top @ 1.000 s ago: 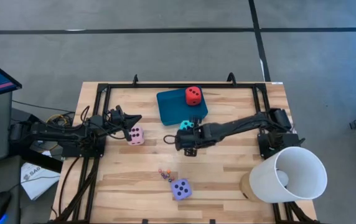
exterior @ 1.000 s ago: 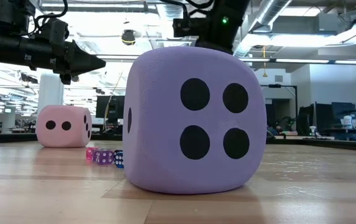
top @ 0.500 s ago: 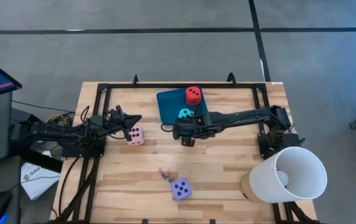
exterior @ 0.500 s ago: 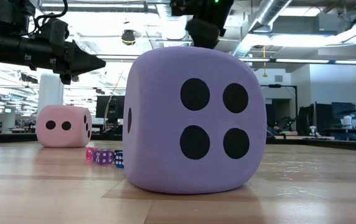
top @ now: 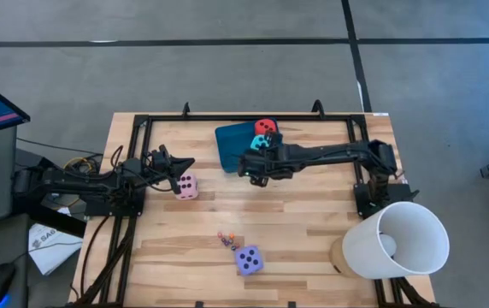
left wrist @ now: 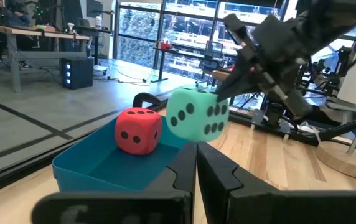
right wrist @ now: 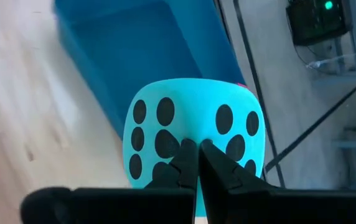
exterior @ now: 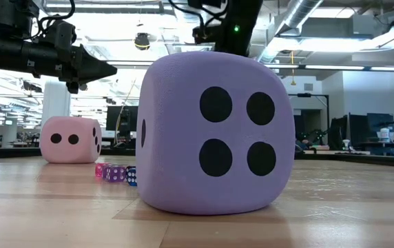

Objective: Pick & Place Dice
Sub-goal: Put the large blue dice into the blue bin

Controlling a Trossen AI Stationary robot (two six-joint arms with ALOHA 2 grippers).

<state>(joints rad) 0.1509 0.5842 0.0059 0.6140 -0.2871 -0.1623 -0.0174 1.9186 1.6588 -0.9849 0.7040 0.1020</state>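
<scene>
1. High view is showing the right gripper [top: 258,162] reaching out over the teal tray [top: 232,145] at the far side of the table [top: 313,222].
2. It is pinching the turquoise die [top: 262,141] with its fingers squeezed almost all the way together, so the soft cube is hanging from the tips.
3. The turquoise die is floating just above the tray's near edge, right beside the red die [top: 266,126], which is sitting inside the tray.
4. From the left wrist view, the turquoise die [left wrist: 197,114] is looking a bit higher than the red die [left wrist: 138,129] and close to touching it.
5. The thing that matters most: the open tray floor is lying straight under the held die and a little away from the red one, so I think letting go here is going to work if it is not bumping the red die.
6. The left gripper [top: 186,165] is waiting with its fingers closed on nothing, just beside the pink die [top: 187,186].
7. The purple die [top: 248,259] is sitting near the front edge, well apart from both arms, next to some tiny dice [top: 225,239].
8. The left arm is nearer the pink die.
</scene>
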